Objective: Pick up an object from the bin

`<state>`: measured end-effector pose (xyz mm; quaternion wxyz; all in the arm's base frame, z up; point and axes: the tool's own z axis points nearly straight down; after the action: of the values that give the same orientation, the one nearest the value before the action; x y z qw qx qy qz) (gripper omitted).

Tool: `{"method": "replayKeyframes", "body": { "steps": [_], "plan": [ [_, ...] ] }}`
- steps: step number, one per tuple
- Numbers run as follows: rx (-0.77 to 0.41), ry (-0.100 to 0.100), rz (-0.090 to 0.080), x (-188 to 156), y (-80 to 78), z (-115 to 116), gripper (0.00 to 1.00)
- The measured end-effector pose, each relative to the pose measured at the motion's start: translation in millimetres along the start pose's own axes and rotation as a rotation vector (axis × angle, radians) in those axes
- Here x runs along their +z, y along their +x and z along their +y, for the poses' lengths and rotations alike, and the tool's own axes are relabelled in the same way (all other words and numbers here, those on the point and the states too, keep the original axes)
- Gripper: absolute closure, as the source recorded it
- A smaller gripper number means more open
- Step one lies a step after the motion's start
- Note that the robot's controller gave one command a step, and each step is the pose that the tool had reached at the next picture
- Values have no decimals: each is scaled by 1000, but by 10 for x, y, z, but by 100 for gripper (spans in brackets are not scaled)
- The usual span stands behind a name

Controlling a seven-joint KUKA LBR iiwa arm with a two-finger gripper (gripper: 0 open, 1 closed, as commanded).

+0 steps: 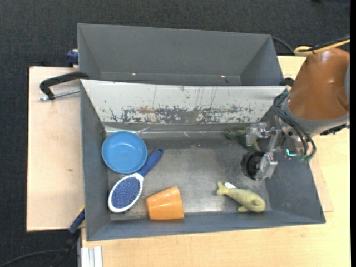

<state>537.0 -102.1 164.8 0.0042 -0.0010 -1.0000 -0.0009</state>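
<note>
A round blue bowl [124, 152] sits upright at the left of the grey bin [194, 171]. Just in front of it lies a blue-handled brush [126, 192] with a white oval head. An orange cup [165, 203] lies on its side beside the brush head.

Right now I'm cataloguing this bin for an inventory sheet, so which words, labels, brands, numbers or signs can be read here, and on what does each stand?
None can be read.
The blue bowl, the blue brush, the orange cup and the olive toy fish show plain surfaces.
The dark and rusty marks along the pale back wall look like scuffs, not letters.
</note>
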Motion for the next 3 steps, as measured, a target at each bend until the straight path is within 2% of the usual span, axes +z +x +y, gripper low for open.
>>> {"method": "replayKeyframes", "body": {
  "steps": [1,2,3],
  "plan": [
    [-231,1,-3,729,-127,-514,0],
    [-234,2,-8,707,-144,-498,100],
    [-256,8,-24,-702,-26,-423,100]
  ]
}}
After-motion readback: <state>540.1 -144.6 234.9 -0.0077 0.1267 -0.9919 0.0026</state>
